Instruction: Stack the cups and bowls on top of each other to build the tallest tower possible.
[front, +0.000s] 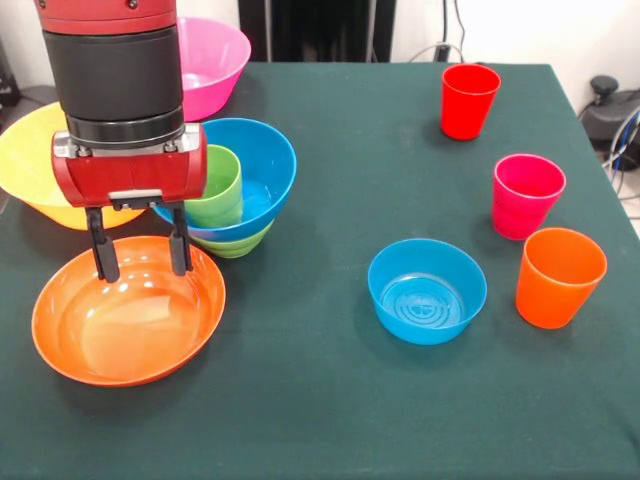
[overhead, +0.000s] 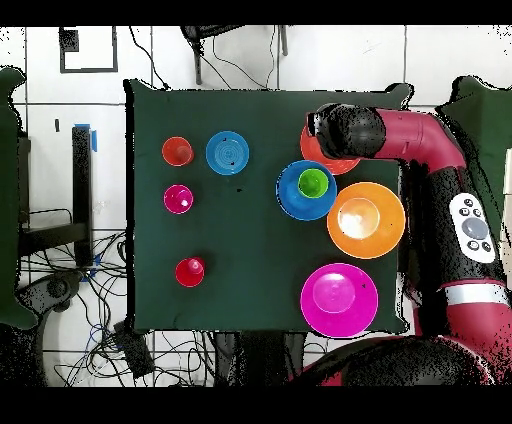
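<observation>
The gripper (front: 139, 254) hangs over the shallow orange-red bowl (front: 128, 310), fingers (front: 103, 258) spread wide, tips well above its rim, holding nothing. Just right, the light green cup (front: 216, 184) sits in the wide blue bowl (front: 262, 160) atop the small green bowl (front: 238, 243). Further right on the bench (front: 330, 400): translucent blue bowl (front: 427, 290), then red (front: 469, 100), magenta-pink (front: 526, 195) and orange (front: 559, 277) cups.

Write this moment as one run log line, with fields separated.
end effector: open, over shallow orange-red bowl | tower: green cup in wide blue bowl on small green bowl | other cups: unstacked

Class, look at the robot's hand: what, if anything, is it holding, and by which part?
Nothing. The hand hangs open over the shallow orange-red bowl, fingers apart, gripping neither rim nor wall.
</observation>
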